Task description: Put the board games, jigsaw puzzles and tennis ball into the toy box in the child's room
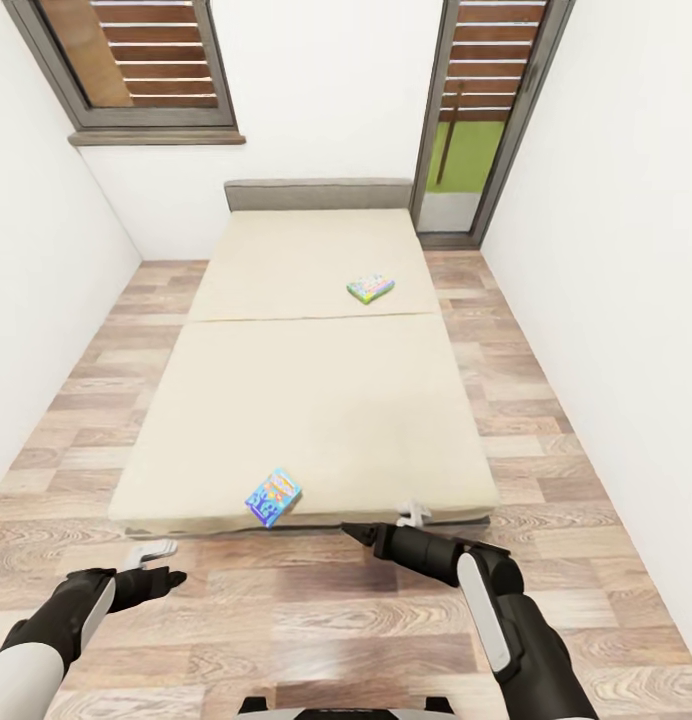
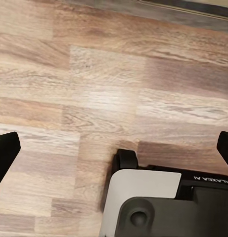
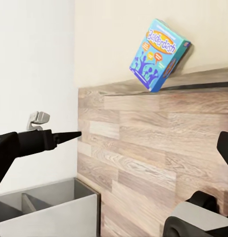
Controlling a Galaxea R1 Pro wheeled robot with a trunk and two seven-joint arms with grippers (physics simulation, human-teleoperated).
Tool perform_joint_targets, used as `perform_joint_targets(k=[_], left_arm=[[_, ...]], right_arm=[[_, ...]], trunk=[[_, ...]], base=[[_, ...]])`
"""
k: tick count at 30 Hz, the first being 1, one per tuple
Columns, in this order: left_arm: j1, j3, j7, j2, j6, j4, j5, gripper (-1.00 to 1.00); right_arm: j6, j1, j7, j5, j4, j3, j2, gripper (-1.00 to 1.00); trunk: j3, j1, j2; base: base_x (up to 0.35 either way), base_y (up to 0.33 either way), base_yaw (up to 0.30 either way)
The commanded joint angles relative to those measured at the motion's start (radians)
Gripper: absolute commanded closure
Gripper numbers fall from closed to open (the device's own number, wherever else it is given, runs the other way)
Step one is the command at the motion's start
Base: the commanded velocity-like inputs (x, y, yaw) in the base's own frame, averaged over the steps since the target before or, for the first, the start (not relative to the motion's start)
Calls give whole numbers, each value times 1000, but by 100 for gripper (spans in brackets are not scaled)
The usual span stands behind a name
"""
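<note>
Two board games lie on the beige bed (image 1: 316, 400). A blue Balderdash box (image 1: 273, 497) (image 3: 159, 54) sits at the mattress's near edge, slightly over it. A smaller colourful box (image 1: 370, 289) lies farther back on the right. My right gripper (image 1: 381, 522) (image 3: 114, 153) hovers open just off the bed's near edge, to the right of the blue box and empty. My left gripper (image 1: 158, 562) (image 2: 114, 150) is open over the wood floor, lower left of that box. The table, toy box, jigsaw puzzles and tennis ball are out of view.
White walls close in on both sides, leaving strips of plank floor (image 1: 546, 420) beside the bed. A shuttered window (image 1: 146, 60) and a glass door (image 1: 486, 120) are on the far wall. My own base (image 2: 158, 202) is below the left gripper.
</note>
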Motion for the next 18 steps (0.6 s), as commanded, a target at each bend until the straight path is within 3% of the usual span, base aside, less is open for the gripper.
perform_joint_targets(k=[1, 18], left_arm=[[-1, 8, -9, -1, 6, -1, -9, -100], [-1, 8, -11, -3, 6, -1, -9, -100]], right_arm=[[6, 0, -1, -1, 0, -1, 2, -100], [4, 0, -3, 3, 1, 1, 6, -100]], trunk=[[0, 1, -2], [29, 1, -2]], base=[[0, 0, 0], [0, 0, 0]])
